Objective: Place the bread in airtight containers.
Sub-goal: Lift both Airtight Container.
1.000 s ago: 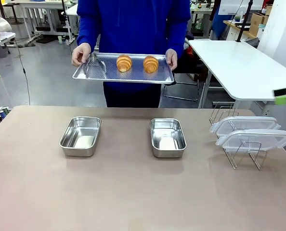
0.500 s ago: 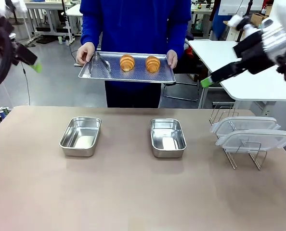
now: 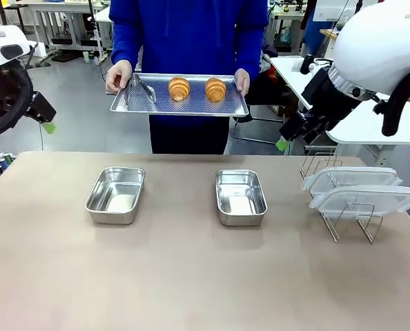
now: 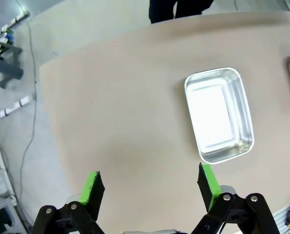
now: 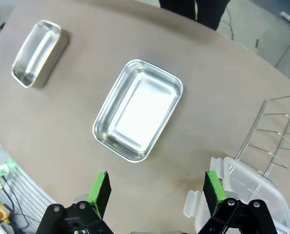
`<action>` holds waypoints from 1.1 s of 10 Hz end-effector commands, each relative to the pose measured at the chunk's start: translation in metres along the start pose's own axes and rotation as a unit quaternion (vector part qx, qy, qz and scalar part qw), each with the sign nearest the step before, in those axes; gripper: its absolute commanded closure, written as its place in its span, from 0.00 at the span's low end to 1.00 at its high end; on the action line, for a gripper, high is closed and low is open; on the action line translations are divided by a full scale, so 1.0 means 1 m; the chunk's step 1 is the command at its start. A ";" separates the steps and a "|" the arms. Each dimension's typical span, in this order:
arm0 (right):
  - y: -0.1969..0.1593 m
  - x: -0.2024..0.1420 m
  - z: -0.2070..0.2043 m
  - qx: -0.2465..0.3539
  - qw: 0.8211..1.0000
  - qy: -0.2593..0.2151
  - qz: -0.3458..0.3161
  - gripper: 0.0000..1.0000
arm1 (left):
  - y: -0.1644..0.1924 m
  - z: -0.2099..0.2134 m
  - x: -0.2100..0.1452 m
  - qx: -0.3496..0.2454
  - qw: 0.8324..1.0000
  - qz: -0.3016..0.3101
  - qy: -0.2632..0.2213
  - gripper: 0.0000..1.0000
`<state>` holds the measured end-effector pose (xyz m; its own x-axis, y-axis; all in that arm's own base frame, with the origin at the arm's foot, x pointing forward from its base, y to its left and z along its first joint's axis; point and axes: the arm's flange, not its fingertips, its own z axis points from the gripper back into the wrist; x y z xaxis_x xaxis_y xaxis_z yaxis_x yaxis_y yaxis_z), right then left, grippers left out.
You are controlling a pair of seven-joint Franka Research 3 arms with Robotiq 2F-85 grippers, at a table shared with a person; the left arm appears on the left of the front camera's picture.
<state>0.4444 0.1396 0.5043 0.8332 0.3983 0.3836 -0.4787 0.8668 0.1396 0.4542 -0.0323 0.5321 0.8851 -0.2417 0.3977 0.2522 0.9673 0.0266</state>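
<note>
Lettering "RANK" reads on the right arm, upper right. Two croissants — golden-brown, ridged — lie side by side on the person's tray, upper centre. Both pans sit mid-frame on the table. Jaws of left gripper and right gripper stand spread, holding nothing.

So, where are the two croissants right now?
In the front view, both croissants lie side by side on the tray the person holds, right of the tongs.
</note>
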 end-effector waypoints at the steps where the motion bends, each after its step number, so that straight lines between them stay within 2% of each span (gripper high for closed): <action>1: 0.001 -0.006 0.005 -0.001 1.000 -0.019 0.008 0.00 | 0.001 0.009 0.002 0.013 1.000 -0.005 -0.017 0.00; 3: 0.000 -0.001 0.003 0.003 1.000 -0.006 0.000 0.00 | -0.001 0.005 0.002 0.001 1.000 -0.004 -0.007 0.00; 4: 0.014 0.008 -0.017 -0.023 0.999 0.003 -0.043 0.00 | -0.018 -0.017 0.003 0.008 1.000 0.014 0.001 0.00; 6: 0.019 0.018 -0.048 -0.072 0.991 0.030 -0.104 0.00 | -0.028 -0.039 0.003 0.014 0.999 0.021 0.028 0.00; 7: 0.021 0.021 -0.064 -0.079 0.989 0.042 -0.120 0.00 | -0.034 -0.050 0.002 0.016 0.999 0.028 0.043 0.00; 11: 0.028 0.020 -0.114 -0.100 0.983 0.061 -0.139 0.00 | -0.057 -0.106 -0.002 0.000 0.997 0.040 0.070 0.00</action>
<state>0.4706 0.1974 0.4105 0.9567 0.1884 0.2221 -0.2053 0.9771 0.0553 0.4780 -0.0891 0.4347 0.9494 -0.1935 0.2475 0.2013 0.9795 -0.0063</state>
